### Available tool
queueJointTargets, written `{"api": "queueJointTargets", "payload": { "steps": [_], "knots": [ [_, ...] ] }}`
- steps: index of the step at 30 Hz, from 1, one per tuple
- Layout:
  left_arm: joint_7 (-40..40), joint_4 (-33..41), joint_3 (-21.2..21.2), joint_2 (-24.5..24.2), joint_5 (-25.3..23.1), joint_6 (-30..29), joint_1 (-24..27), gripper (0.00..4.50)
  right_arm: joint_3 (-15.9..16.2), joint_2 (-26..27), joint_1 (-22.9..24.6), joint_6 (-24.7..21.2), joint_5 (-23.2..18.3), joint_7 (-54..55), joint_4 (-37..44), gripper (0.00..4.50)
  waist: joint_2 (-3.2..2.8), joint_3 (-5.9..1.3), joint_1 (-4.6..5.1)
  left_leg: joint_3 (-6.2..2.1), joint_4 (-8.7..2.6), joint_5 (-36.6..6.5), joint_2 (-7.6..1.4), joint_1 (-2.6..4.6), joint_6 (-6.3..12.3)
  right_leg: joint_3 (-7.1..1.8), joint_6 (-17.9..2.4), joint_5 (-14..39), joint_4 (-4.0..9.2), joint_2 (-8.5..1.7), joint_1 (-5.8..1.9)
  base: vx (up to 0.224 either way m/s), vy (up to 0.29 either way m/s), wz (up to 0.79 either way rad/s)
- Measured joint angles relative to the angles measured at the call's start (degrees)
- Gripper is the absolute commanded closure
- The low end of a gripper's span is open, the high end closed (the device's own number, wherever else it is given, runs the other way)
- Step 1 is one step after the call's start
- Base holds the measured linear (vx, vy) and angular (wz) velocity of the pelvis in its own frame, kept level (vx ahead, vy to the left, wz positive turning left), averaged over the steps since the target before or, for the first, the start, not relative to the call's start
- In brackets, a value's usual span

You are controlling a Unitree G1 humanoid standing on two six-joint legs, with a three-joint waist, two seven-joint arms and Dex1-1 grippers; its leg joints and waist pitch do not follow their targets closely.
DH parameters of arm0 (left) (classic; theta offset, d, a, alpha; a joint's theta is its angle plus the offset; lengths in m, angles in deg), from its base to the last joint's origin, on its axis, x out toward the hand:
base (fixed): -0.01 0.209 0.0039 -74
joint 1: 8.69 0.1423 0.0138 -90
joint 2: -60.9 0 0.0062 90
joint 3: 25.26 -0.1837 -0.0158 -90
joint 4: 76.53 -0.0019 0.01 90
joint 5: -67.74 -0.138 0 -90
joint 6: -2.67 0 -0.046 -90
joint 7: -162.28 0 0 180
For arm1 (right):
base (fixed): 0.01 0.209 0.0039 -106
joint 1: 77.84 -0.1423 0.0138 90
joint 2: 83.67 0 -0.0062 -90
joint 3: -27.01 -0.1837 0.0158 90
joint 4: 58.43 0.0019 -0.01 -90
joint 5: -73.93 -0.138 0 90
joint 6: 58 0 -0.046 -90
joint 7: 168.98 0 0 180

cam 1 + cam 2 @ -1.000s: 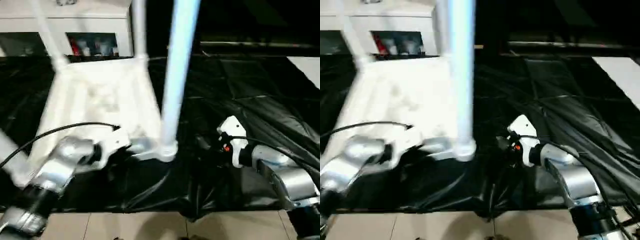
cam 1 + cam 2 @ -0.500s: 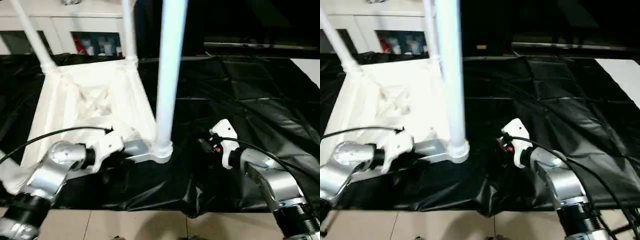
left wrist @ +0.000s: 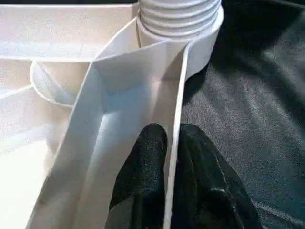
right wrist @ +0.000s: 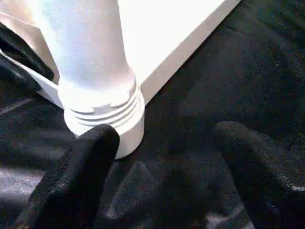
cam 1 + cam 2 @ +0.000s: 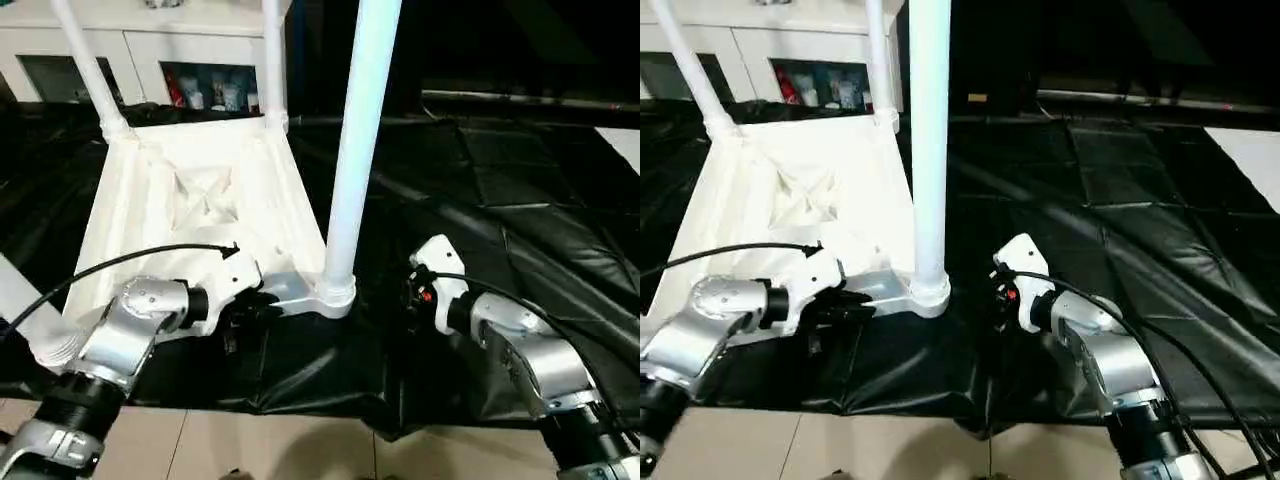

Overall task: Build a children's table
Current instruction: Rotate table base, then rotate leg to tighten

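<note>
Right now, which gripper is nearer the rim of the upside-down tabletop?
Left. The left gripper pinches the tabletop's thin rim wall, one finger each side, next to the leg. The right gripper is open over the black sheet, beside that corner, touching nothing.

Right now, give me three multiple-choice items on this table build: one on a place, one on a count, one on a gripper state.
1. Where does the table top lie?
A. underside up on the black sheet
B. on the white cabinet
C. leaning on a wall

2. How many legs stand in corner sockets?
A. one
B. at least three
C. none

3. How is the left gripper?
A. wide open, off the table
B. closed on the top's thin edge wall
C. around a leg

Answers:
1 A, ribs face up on the sheet.
2 B, the near leg and two far legs rise from sockets.
3 B, in the left wrist view its black fingers pinch the wall; the right gripper stands open beside the near leg's base.
</note>
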State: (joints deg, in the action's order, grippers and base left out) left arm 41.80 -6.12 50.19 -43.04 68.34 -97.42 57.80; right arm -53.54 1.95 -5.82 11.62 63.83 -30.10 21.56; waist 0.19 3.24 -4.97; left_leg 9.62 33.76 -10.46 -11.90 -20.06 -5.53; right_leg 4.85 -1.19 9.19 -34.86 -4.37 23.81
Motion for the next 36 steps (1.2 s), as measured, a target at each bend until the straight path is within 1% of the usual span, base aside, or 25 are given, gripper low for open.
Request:
{"api": "queueJointTargets", "payload": {
  "steps": [1,2,4,5,6,9,12,14,16,18,22,25,30,35,36],
  "knots": [
    [0.0,-0.5,-0.5,0.0,-0.5,0.0,-0.6,3.95,0.0,0.0,0.0,0.3,0.0,-0.1,-0.2,0.68,0.06,-0.02,-0.02,0.00,0.00,0.0,0.00,0.00,0.00,0.00,0.0,0.0,0.00,0.00,-0.02,0.000,0.000,0.00],
    [0.0,-0.8,-0.9,-0.1,-0.9,0.0,-0.9,3.95,0.0,0.0,-0.1,0.6,0.0,-0.2,-0.2,0.68,0.09,-0.02,-0.05,-0.01,0.00,0.0,0.00,0.02,0.00,0.01,0.0,0.0,0.00,0.00,-0.03,0.000,0.000,0.00],
    [0.4,-1.7,-1.7,0.0,-1.0,-0.3,-2.0,4.17,0.2,0.0,-0.2,1.0,0.0,-1.2,-0.4,0.68,0.14,-0.03,-0.09,-0.01,0.01,0.0,0.01,0.03,0.00,0.01,0.0,0.0,0.00,-0.02,-0.04,0.000,0.000,0.00],
    [0.4,-2.1,-1.7,0.0,-0.9,-0.4,-2.3,4.17,0.3,-0.1,-0.2,1.2,0.0,-1.7,-0.4,0.68,0.15,-0.02,-0.05,-0.01,0.03,0.0,0.01,0.02,0.00,0.01,0.0,0.0,0.00,-0.02,-0.04,0.000,0.000,0.00],
    [0.4,-2.8,-1.7,0.4,-0.9,-0.8,-2.9,4.36,0.4,-0.2,-0.2,1.4,0.0,-2.1,-0.5,0.68,0.20,0.01,-0.01,-0.02,0.06,0.0,0.01,-0.01,0.00,0.02,0.0,0.0,0.01,-0.03,-0.04,0.000,0.000,0.00],
    [0.5,-3.9,-1.6,1.1,-0.8,-1.1,-3.8,4.46,0.6,-0.6,-0.2,2.5,0.0,-3.8,-1.7,0.68,0.27,0.02,0.26,-0.07,0.12,0.0,0.01,-0.04,0.01,0.03,0.0,0.0,0.08,-0.03,-0.02,0.000,0.000,0.00],
    [1.6,-4.3,-1.5,1.1,-0.3,-0.9,-4.0,4.46,1.2,-0.8,-0.2,3.6,-1.1,-7.4,-2.0,0.68,0.26,0.02,0.64,-0.10,0.12,0.0,0.01,-0.09,0.01,0.03,0.0,0.0,0.08,-0.05,-0.04,0.000,0.000,0.00],
    [2.0,-4.2,-1.5,1.1,-0.3,-0.8,-4.0,4.46,1.4,-0.7,-0.2,4.3,-1.3,-8.1,-2.2,0.68,0.25,0.01,0.56,-0.07,0.09,0.0,0.00,-0.09,0.01,0.03,0.0,0.0,0.05,-0.05,-0.03,0.000,0.000,0.00],
    [2.7,-4.2,-1.5,1.1,-0.2,-0.6,-4.1,4.46,1.9,-0.1,-0.6,5.7,-1.0,-8.1,-3.9,0.68,0.24,0.01,0.21,-0.03,0.08,0.0,-0.01,-0.08,0.00,0.04,0.0,0.0,-0.08,-0.04,-0.02,0.000,0.000,0.00],
    [3.4,-4.4,-1.5,0.9,-0.2,0.2,-4.1,4.46,1.9,1.9,-2.3,7.6,-0.3,-7.0,-7.3,0.68,0.23,0.01,0.19,-0.03,0.00,0.0,-0.01,-0.13,0.00,0.04,0.0,0.0,-0.10,-0.03,0.10,0.000,0.000,0.00],
    [4.3,-4.3,-1.6,0.8,-0.3,0.7,-4.1,4.46,2.1,3.9,-4.6,9.5,0.0,-6.2,-9.5,0.68,0.23,0.01,-0.05,-0.02,-0.02,0.0,-0.02,-0.09,0.00,0.06,0.0,0.0,-0.09,-0.04,0.13,0.000,0.000,0.00],
    [4.4,-4.3,-1.9,0.8,-0.3,1.1,-4.1,4.46,2.2,4.8,-5.8,9.9,0.5,-6.1,-10.8,0.68,0.23,0.01,-0.12,0.00,0.04,0.0,-0.01,-0.04,0.00,0.05,0.0,0.0,-0.08,-0.07,0.10,0.000,0.000,0.00],
    [4.3,-4.3,-1.9,0.9,-0.6,1.3,-4.1,4.46,2.3,5.7,-6.4,11.1,0.6,-6.6,-13.4,0.68,0.24,0.01,-0.16,0.01,0.04,0.0,-0.01,-0.04,0.00,0.05,0.0,0.0,-0.08,-0.08,0.10,0.000,0.000,0.00],
    [4.3,-4.3,-1.9,1.0,-0.8,1.5,-4.1,4.46,2.2,5.8,-6.6,11.6,0.6,-7.0,-14.2,0.68,0.24,0.01,-0.18,0.02,0.04,0.0,-0.01,-0.04,0.00,0.05,0.0,0.0,-0.08,-0.08,0.09,0.000,0.000,0.00],
    [4.3,-4.3,-1.9,1.0,-0.8,1.6,-4.1,4.50,2.2,5.9,-6.9,11.8,0.6,-7.1,-14.8,0.99,0.24,0.01,-0.17,0.02,0.04,0.0,-0.01,-0.04,0.00,0.05,0.0,0.0,-0.08,-0.08,0.09,0.000,0.000,0.00]
  ]
}}
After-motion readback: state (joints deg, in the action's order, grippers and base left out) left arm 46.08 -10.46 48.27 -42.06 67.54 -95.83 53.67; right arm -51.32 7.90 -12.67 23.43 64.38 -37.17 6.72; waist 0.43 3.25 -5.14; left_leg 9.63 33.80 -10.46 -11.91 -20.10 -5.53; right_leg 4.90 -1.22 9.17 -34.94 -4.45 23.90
